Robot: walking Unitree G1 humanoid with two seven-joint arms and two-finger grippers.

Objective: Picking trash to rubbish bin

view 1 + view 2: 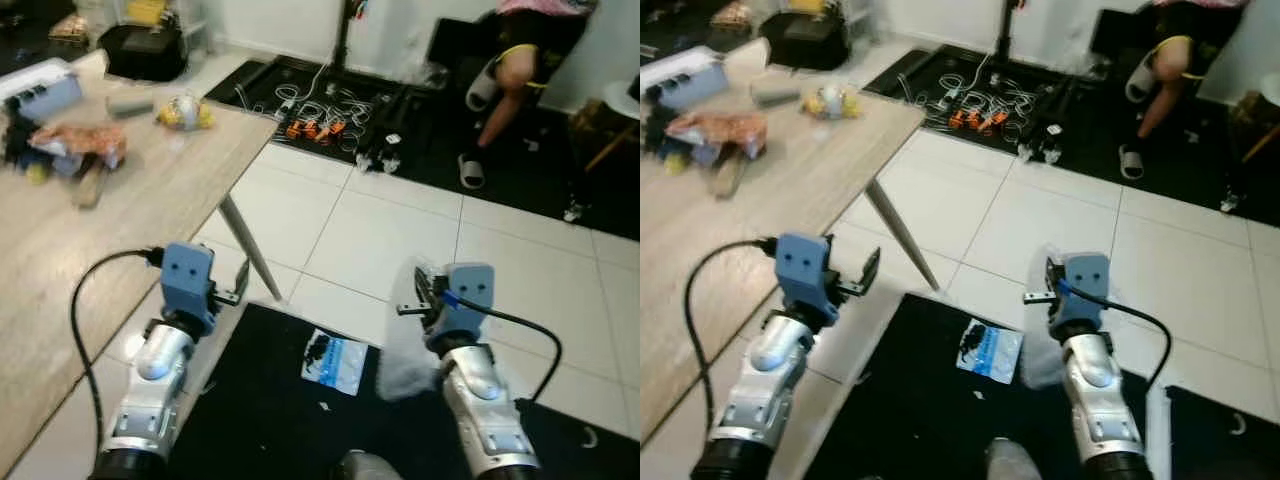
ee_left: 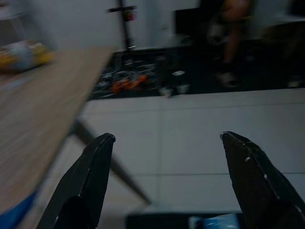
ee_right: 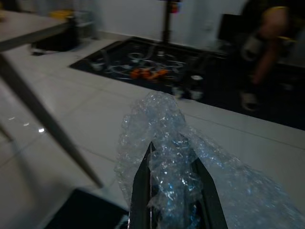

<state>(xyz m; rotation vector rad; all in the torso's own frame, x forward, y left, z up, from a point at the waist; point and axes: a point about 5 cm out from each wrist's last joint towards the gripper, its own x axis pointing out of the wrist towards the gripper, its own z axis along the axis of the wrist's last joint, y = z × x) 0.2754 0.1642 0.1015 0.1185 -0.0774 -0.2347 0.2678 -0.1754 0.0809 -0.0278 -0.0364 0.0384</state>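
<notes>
**Bubble wrap pinched in your right gripper**

Your right gripper (image 3: 174, 191) pinches crinkly clear bubble wrap (image 3: 162, 138), which billows over its black fingers. Your left gripper (image 2: 167, 143) hangs with fingers spread wide, beside the wood-grain table (image 1: 120, 230). At 6 o'clock, a glossy blue-white packet (image 1: 335, 362) lies flat on the black mat (image 1: 260, 420).

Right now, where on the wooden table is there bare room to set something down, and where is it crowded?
The light wooden table is bare along its near stretch beside the open left gripper. Its far end is crowded: orange snack packet, yellow crumpled wrapper, white-blue box. The right gripper grips clear bubble wrap.
</notes>
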